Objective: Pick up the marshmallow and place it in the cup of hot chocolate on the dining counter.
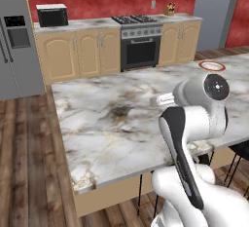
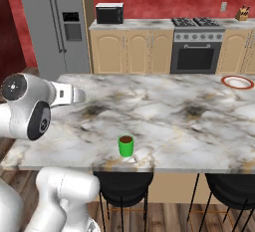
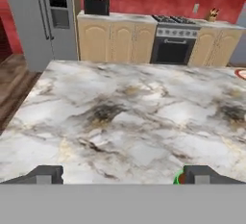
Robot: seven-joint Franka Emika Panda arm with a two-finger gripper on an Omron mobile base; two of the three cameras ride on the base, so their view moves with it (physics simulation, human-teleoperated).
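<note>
Low at the hand view's bottom edge, the gripper [image 3: 120,175] spreads wide, holding nothing; the green cup of hot chocolate [image 2: 126,146] stands lower centre on the dining counter [image 2: 164,111]; the red-rimmed plate [image 2: 238,81] lies far right; the marshmallow can't be made out.

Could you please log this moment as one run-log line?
gripper: open, holding nothing | cup of hot chocolate: upright on dining counter | plate: far corner
</note>
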